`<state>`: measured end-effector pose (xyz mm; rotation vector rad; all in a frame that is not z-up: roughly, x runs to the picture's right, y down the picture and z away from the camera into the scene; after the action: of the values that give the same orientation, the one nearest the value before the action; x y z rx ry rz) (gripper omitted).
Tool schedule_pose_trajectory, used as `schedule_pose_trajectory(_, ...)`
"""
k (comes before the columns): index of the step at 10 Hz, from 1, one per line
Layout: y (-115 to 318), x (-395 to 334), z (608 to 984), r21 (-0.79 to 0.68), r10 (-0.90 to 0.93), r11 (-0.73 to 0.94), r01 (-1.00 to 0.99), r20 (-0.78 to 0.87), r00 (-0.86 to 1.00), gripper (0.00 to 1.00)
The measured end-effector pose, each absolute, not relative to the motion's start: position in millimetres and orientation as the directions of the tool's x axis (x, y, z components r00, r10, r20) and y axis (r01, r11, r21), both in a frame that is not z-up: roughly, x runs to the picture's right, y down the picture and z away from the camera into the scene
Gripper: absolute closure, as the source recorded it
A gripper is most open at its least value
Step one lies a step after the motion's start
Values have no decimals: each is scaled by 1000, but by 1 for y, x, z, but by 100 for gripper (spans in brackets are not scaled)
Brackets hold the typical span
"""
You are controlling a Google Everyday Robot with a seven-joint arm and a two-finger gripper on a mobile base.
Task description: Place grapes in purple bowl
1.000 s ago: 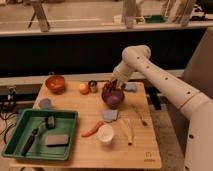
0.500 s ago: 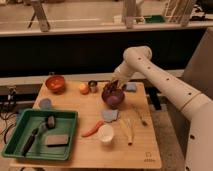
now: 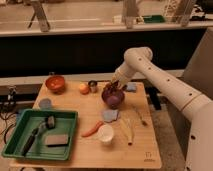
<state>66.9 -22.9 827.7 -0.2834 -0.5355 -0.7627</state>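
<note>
1. Purple bowl [image 3: 113, 98] sits right of centre on the wooden table [image 3: 145, 145]; the gripper [image 3: 115, 86] hangs directly over its far rim, at the end of the white arm [image 3: 160, 80] that reaches in from the right edge of the frame.
2. Dark reddish lumps at the bowl's top edge, just under the gripper, look like the grapes [image 3: 114, 89]. They merge with the bowl's own colour, so it is hard to say whether they rest inside or are held just above the rim.
3. Whether the claw is clenched or released cannot be told; the fingertips are lost against the dark fruit and bowl.
4. Partly hidden or cut off: the blue object [image 3: 131, 87] behind the bowl is half covered by the arm, and the arm's lower section runs out of the frame at lower right.
5. Elsewhere: the orange-red bowl [image 3: 55, 83] at upper left, the orange fruit [image 3: 83, 88] and a small dark cup [image 3: 93, 86] left of the purple bowl, a carrot [image 3: 92, 130] and white cup [image 3: 105, 134] lower centre, and a green tray [image 3: 20, 125] at lower left.
6. Against the earlier views, the gripper stays over the purple bowl with no clear shift, and the table items lie as they did.
</note>
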Motion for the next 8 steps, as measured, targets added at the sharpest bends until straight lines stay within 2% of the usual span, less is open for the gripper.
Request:
schedule_pose_trajectory(5, -19, 68, 829, -53, -573, 699, 713, 555, 603, 91)
schedule_pose_trajectory(7, -19, 68, 830, -54, -572, 701, 711, 554, 605, 79)
schedule_pose_trajectory(8, -19, 69, 830, -54, -571, 701, 711, 554, 605, 78)
